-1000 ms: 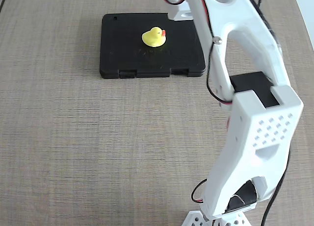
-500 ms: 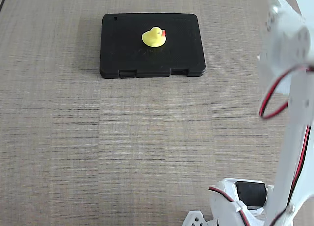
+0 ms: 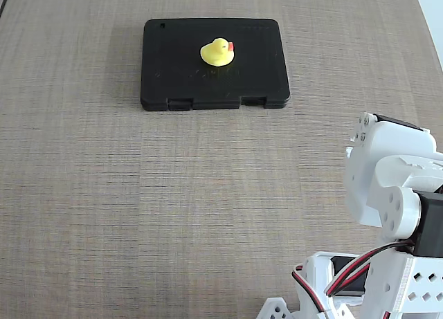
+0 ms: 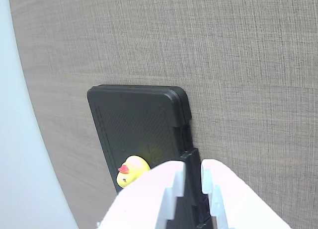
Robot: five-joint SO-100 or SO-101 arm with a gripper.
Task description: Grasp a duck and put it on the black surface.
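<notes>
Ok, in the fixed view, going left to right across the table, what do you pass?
Black surface with the duck sitting on it → bare table → the folded white arm at the right edge.

In the wrist view the claw (image 4: 193, 182) sits at the bottom edge, empty, its two fingers nearly together with a narrow gap. The black surface (image 4: 144, 124) lies flat on the desk (image 4: 238, 55) beyond and to the left of the claw, well apart from it. The duck (image 4: 132, 171) rests on that surface, just left of the left finger in this view. In the fixed view the duck (image 3: 217, 52) sits on the black surface (image 3: 173, 70), slightly toward its far edge
</notes>
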